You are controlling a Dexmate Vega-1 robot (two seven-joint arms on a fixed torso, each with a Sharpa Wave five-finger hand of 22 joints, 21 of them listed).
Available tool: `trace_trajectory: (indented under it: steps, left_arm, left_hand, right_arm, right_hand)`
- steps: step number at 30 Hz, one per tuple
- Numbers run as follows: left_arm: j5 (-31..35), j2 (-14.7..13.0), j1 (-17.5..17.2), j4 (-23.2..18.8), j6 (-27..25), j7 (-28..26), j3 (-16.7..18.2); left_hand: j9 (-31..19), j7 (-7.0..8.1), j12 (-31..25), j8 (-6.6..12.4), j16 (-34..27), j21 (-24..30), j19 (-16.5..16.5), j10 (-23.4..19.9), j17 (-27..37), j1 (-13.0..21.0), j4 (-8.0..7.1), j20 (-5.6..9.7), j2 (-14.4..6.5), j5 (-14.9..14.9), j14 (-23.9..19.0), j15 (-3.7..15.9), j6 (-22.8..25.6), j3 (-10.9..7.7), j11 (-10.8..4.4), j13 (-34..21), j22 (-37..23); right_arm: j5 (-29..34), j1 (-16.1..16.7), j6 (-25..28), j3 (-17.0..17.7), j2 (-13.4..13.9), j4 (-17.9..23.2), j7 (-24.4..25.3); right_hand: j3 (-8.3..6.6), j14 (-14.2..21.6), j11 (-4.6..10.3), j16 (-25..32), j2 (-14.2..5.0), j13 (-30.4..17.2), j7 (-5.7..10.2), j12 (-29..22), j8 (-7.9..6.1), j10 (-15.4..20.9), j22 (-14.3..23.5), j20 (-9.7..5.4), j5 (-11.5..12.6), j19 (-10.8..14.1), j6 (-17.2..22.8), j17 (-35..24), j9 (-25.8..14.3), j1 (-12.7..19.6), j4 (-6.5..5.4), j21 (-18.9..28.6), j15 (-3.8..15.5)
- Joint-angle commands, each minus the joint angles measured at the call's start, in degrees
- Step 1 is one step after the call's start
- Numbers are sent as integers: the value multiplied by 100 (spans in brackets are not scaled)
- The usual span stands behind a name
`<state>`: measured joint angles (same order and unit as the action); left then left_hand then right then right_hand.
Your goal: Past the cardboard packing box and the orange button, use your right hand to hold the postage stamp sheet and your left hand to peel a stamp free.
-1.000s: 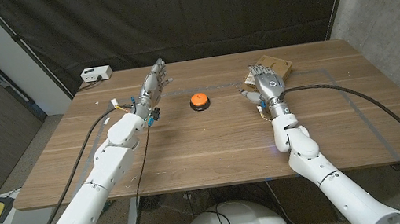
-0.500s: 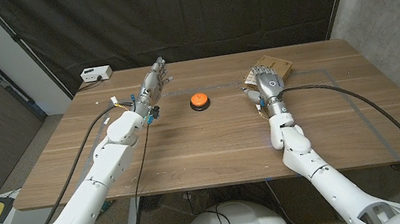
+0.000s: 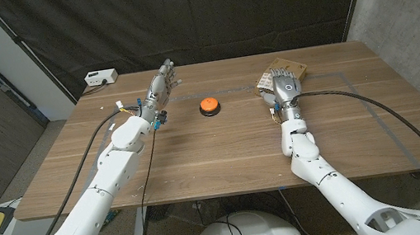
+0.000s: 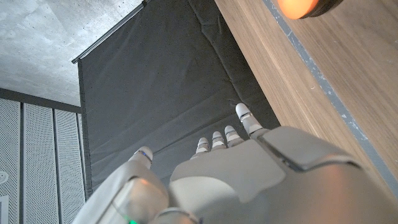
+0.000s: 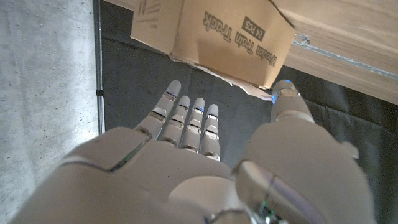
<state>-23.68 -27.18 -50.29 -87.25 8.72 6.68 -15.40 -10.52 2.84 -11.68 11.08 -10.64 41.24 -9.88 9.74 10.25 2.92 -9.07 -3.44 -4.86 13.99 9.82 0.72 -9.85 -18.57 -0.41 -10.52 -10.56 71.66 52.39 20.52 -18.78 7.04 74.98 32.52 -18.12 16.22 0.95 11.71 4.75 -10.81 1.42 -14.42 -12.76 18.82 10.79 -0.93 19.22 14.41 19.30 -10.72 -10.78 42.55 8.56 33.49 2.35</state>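
In the head view you had the right hand (image 3: pixel 285 87) raised in the upper right of the frame, fingers straight and apart, grasping nothing, with its fingertips overlapping the near edge of the cardboard packing box (image 3: pixel 289 67). The box lay on the wooden table (image 3: pixel 224 153) toward its far right edge. The right wrist view showed your fingers (image 5: pixel 186 121) stretched out close to the box (image 5: pixel 211 37), its printed brown side filling the top of that frame; whether they actually touched it I could not tell.

Your left hand (image 3: pixel 160 86) stood in the upper left of centre, also released, fingers extended and slightly spread, holding nothing. The left wrist view showed the same hand (image 4: pixel 230 168) with its fingers straight against the dark curtain.

The orange button (image 3: pixel 208 105) sat between your two hands, a little above centre in the head view, apart from both. The stamp sheet was too hard to make out for me to place it.

A small white device (image 3: pixel 100 78) rested on the table's far left corner.
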Motion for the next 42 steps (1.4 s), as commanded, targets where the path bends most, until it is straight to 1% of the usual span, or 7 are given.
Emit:
trace_trajectory:
  steps: [1, 8, 15, 26, 33, 36, 42]
  left_arm:
    - [-43, 8, 30, 66, 83, 110, 13]
    - [-45, 3, 53, 100, 87, 146, 10]
    - [-34, -12, 71, 130, 68, 151, 11]
    - [-55, -9, 123, 205, 109, 226, 5]
    - [19, -61, 196, 228, 154, 284, -22]
    - [102, -114, 260, 250, 188, 329, -62]
    - [91, -161, 387, 329, 235, 537, -126]
  left_hand:
    - [-18, 31, -24, 9, -38, -22, -1008, 438, 18, -9, 2, -3, -149, 23, 555, -44, -527, 29, 5, -17, -18]
    - [-18, 38, -21, 7, -35, -30, -1005, 442, 17, -8, 7, 5, -135, 24, 560, -40, -527, 38, -6, -17, -17]
    - [-17, 40, -13, 5, -34, -44, -1012, 457, 16, -5, 14, 0, -119, 25, 560, -45, -526, 47, -3, -17, -17]
    - [-17, 42, -10, 2, -29, -57, -1014, 461, 15, 1, 22, -4, -102, 27, 571, -53, -529, 57, -2, -17, -16]
    - [-15, 89, -9, 0, -30, -72, -1011, 459, 9, 33, 52, -16, -78, 28, 560, -63, -529, 57, -28, -16, -12]
    - [-10, 180, -5, 3, -42, -116, -956, 460, -10, 306, 262, -174, -22, 14, 475, -222, -532, -18, -48, -15, 2]
    - [-11, 239, -32, 78, -67, -174, -860, 377, -9, 818, 619, -264, -27, -58, 318, -346, -336, -204, -66, -19, 2]
  right_arm:
    - [247, -103, 765, -42, -265, -291, 55]
    - [41, -134, 682, 37, -337, -377, 364]
    - [-258, -145, 301, 89, -307, -449, 730]
    - [-710, -181, -351, 198, -288, -656, 1658]
    - [-1038, -207, -1306, 236, -120, -801, 2716]
    - [-1123, -239, -1789, 217, -1, -828, 3148]
    - [39, -16, -2911, 1246, -554, -589, 3148]
  right_hand:
    - [-95, 170, 41, 28, -87, -13, -11, -51, -32, 204, 21, -32, 107, 150, 206, -10, -10, 319, 79, 62, 257]
    - [-112, 593, 288, 86, -242, -6, 211, -202, -180, 795, 33, -54, 159, 278, 954, -36, 0, 393, -58, 130, 456]
    - [-242, 1433, 698, 139, -683, 12, 660, -545, -419, 2197, 60, -88, -8, 379, 2488, -24, 19, 545, -123, 271, 888]
    - [-544, 2355, 821, 161, -1228, 23, 852, -763, -577, 3492, 71, -97, -395, 483, 3894, -32, 8, 834, -46, 487, 1060]
    - [-576, 2609, 840, 243, -1304, 19, 847, -759, -559, 3607, 72, -153, -481, 598, 3956, -75, 1, 925, -12, 562, 1090]
    - [-563, 2719, 886, 286, -1315, 17, 879, -712, -547, 3541, 75, -145, -522, 648, 3973, -98, -1, 937, -14, 599, 1067]
    - [-501, 2909, 970, 323, -1205, 12, 1031, -602, -573, 3412, 77, -114, -593, 760, 4220, -122, 7, 944, 10, 690, 1069]
